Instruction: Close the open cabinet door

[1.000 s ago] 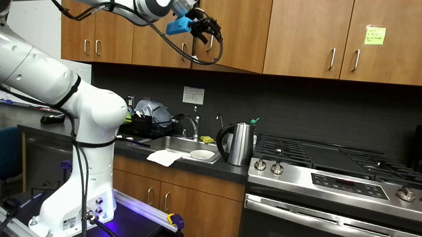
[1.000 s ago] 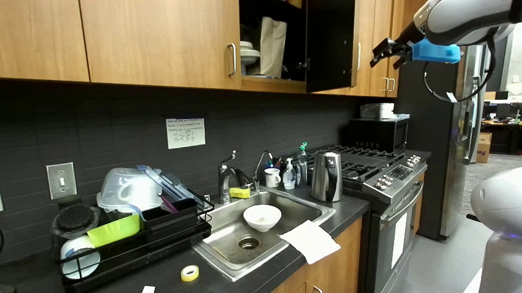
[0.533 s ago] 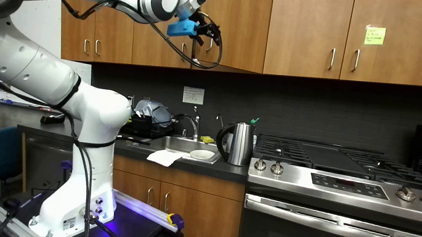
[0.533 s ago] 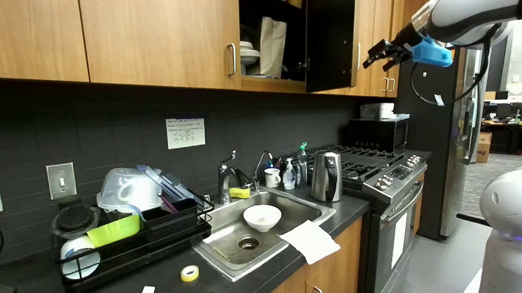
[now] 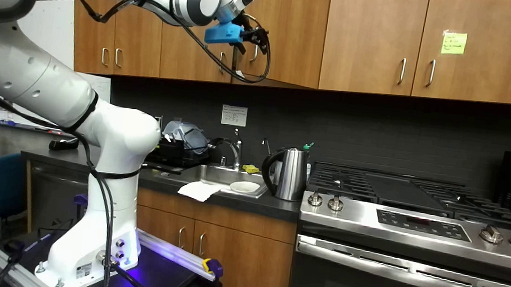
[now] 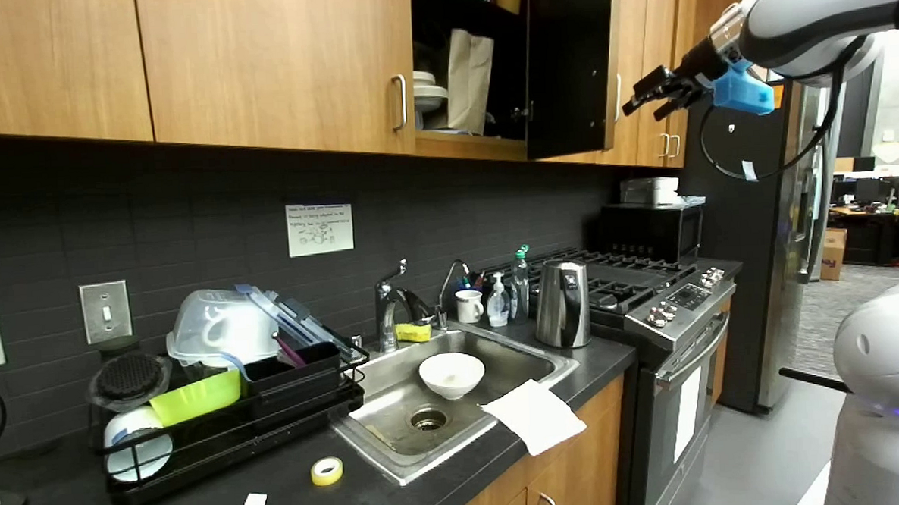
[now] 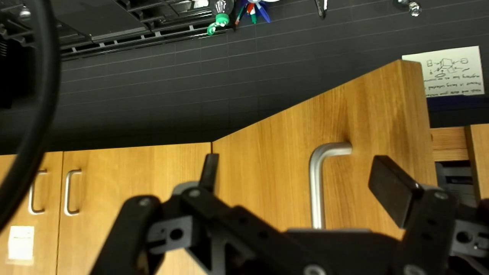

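The open cabinet door is brown wood and stands ajar in both exterior views. Its dark inner side shows beside the open cabinet. Its silver bar handle shows in the wrist view, its far end hidden behind the gripper; it also shows in an exterior view. My black gripper is open and empty, on the door's outer side. In the wrist view its fingers appear on either side of the handle. The gripper is close to the handle in an exterior view; I cannot tell the exact gap.
A shut door with a yellow note is further along the cabinets. Below are a sink, a kettle, a stove and a dish rack. A cable loops beside the gripper.
The arm has moved forward toward the open door's handle, and the gripper has tilted slightly. The door has not visibly moved. The gripper stays open.
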Motion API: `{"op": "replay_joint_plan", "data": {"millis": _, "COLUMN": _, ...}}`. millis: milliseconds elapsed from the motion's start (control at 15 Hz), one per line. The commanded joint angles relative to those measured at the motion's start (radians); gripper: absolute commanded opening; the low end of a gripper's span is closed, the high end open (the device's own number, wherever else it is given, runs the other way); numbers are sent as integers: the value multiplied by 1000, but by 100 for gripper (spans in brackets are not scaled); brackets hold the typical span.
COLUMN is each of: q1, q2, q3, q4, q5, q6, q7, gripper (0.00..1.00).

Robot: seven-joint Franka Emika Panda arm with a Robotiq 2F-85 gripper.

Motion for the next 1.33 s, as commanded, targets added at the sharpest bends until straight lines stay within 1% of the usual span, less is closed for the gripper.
{"op": "replay_joint_plan", "data": {"millis": 0, "q1": 29, "q2": 36, "q3": -23, "q4": 33, "q5": 21, "q6": 30, "q7": -49, "gripper": 100}}
{"op": "replay_joint_plan", "data": {"millis": 800, "q1": 160, "q2": 95, "q3": -86, "q4": 77, "q5": 62, "q6": 91, "q7": -144, "gripper": 100}}
{"op": "replay_joint_plan", "data": {"millis": 1267, "q1": 196, "q2": 90, "q3": -93, "q4": 69, "q5": 71, "q6": 89, "q7": -159, "gripper": 100}}
